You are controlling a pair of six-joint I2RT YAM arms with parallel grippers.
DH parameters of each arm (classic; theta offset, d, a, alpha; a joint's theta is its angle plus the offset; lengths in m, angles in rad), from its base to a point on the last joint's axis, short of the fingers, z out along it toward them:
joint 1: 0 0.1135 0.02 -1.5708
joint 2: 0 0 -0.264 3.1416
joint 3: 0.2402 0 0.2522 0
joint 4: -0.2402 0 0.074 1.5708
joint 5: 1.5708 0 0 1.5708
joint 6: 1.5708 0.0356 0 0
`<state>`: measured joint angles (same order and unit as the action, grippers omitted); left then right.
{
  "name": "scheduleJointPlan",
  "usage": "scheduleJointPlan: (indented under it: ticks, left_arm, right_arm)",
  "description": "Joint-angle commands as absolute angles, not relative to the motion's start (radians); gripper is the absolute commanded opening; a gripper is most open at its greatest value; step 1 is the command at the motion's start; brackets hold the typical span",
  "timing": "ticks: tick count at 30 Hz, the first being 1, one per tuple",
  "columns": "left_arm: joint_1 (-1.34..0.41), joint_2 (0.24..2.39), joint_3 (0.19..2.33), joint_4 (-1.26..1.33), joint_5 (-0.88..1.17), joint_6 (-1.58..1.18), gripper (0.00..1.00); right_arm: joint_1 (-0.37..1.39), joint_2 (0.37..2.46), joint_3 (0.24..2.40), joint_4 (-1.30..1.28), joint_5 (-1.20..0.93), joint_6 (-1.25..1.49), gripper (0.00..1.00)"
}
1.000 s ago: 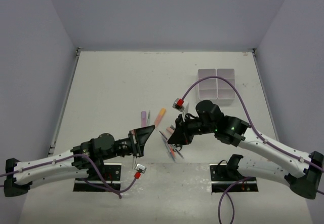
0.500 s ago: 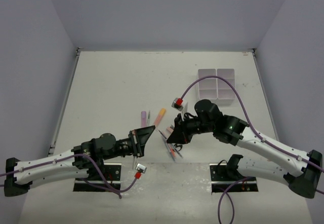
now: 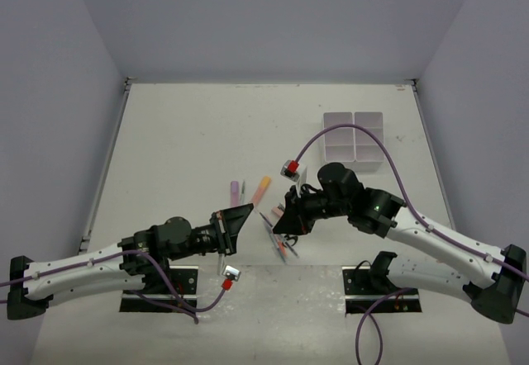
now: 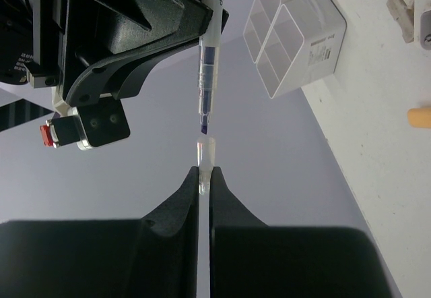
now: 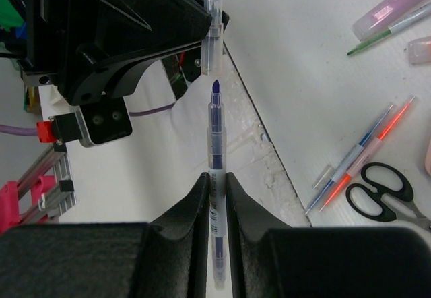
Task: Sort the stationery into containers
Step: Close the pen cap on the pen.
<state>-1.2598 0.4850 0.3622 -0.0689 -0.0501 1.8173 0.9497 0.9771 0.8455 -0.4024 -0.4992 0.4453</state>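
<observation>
Aloft: right claw (image 5: pixel 215 178) grips pen (image 5: pixel 214 133); left claw (image 4: pixel 205 173) grips cap (image 4: pixel 205 147).

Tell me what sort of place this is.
Probably a robot lab test cell: a white table boxed in by plain lilac walls, a left arm and right arm bolted at its near edge, a white organiser box and a lilac highlighter set out.

In my right gripper (image 5: pixel 215 179), the pen (image 5: pixel 215 143); in my left gripper (image 4: pixel 205 174), the cap (image 4: pixel 205 151). They are in line, tip just apart from cap. The box (image 3: pixel 354 130) sits far right on the table (image 3: pixel 190 134). The scissors (image 5: pixel 379 189) lie beside the loose pens (image 5: pixel 363 155), seemingly under my right arm.
</observation>
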Motion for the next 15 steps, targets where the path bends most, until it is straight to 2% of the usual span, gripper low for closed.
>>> scheduleJointPlan:
  ticks: [1, 15]
  left_arm:
    - [-1.267, 0.488, 0.383, -0.038, -0.067, 1.814, 0.00]
    - [-1.266, 0.498, 0.383, -0.039, -0.064, 1.812, 0.00]
  right_arm:
    - [0.951, 0.971, 0.840, -0.380, -0.497, 0.440, 0.00]
    - [0.950, 0.981, 0.848, -0.381, -0.486, 0.433, 0.00]
